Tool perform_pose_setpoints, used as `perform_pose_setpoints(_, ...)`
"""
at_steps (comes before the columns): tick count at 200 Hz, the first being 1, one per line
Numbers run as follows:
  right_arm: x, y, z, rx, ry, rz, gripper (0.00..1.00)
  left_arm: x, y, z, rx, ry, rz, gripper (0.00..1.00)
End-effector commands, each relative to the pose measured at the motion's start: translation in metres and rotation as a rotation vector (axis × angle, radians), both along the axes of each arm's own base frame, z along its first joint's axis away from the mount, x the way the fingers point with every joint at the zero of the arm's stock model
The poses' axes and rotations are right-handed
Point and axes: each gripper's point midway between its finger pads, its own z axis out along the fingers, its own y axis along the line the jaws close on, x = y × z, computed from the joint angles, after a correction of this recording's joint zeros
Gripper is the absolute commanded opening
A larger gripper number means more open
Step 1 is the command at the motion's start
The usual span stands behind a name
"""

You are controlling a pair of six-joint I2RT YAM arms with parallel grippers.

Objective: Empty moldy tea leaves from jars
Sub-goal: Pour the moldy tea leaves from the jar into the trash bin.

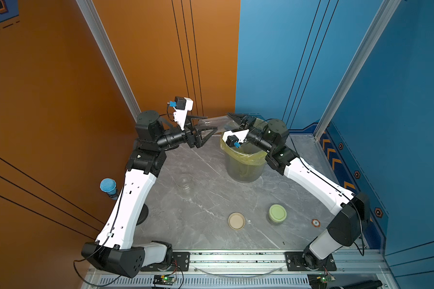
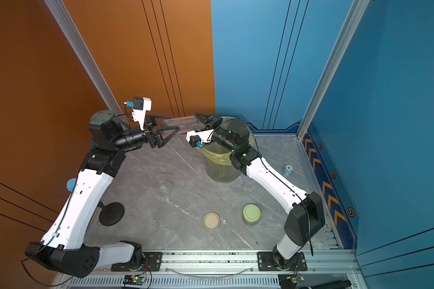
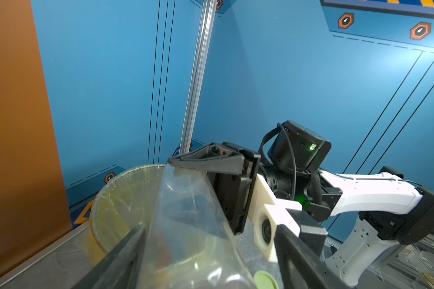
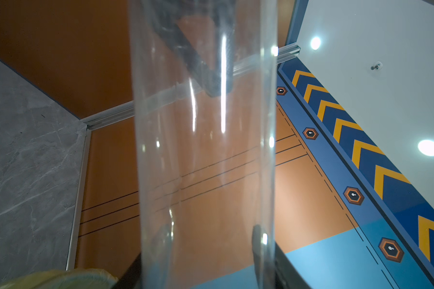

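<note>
We see the tall, narrow clear cylindrical jar (image 1: 212,122) lying level in mid-air toward the back. The wide clear jar (image 1: 185,182) stands upright and open on the grey marbled tabletop (image 1: 211,200), with its round beige lid (image 1: 236,220) lying flat well apart, nearer the front. Near that lid, the short jar (image 1: 274,221) stands upright with its pale green lid (image 1: 277,211) on.

i see a grey, white-veined table (image 1: 211,205), a yellow bag (image 1: 257,158) at twelve o'clock, a beige lid (image 1: 236,220) at six, a pale green lid (image 1: 277,212) at five, and a clear jar (image 4: 206,150).
</note>
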Motion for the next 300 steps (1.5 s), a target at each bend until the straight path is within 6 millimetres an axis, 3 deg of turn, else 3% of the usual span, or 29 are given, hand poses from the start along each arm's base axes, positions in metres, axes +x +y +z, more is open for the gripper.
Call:
perform_pose_setpoints(1, -0.001, -0.015, 0.029, 0.027, -0.049, -0.035, 0.23, -0.006, -0.001, -0.019, 0.079, 0.041, 0.001, 0.82)
perform_pose_setpoints(25, -0.001, -0.012, 0.023, 0.004, -0.055, -0.028, 0.23, 0.008, 0.003, -0.026, 0.106, 0.038, 0.039, 0.82)
perform_pose_setpoints(53, 0.0, -0.011, 0.016, -0.01, -0.054, -0.027, 0.23, 0.018, 0.002, -0.017, 0.099, 0.027, 0.041, 0.8)
perform_pose_setpoints(94, 0.001, -0.014, 0.016, -0.011, -0.055, -0.03, 0.23, 0.017, -0.001, 0.006, 0.063, -0.026, 0.018, 0.8)
perform_pose_setpoints(122, 0.001, -0.014, 0.016, -0.017, -0.054, -0.03, 0.23, 0.014, -0.005, 0.011, 0.041, -0.031, -0.017, 0.74)
perform_pose_setpoints(166, 0.001, -0.014, 0.016, -0.017, -0.057, -0.033, 0.23, 0.009, -0.02, 0.005, 0.046, -0.013, -0.081, 0.65)
perform_pose_setpoints(216, 0.002, -0.012, 0.016, -0.025, -0.062, -0.041, 0.22, 0.011, -0.022, -0.004, 0.065, 0.008, -0.074, 0.72)
perform_pose_setpoints(254, 0.001, -0.01, 0.013, -0.028, -0.061, -0.039, 0.23, 0.014, -0.023, -0.001, 0.067, -0.005, -0.059, 0.5)
perform_pose_setpoints(275, 0.001, -0.008, 0.012, -0.033, -0.061, -0.036, 0.24, 0.014, -0.023, 0.001, 0.069, -0.013, -0.055, 0.43)
perform_pose_setpoints(300, 0.002, -0.008, 0.009, -0.047, -0.064, -0.047, 0.41, 0.015, -0.021, 0.002, 0.066, -0.028, -0.035, 0.41)
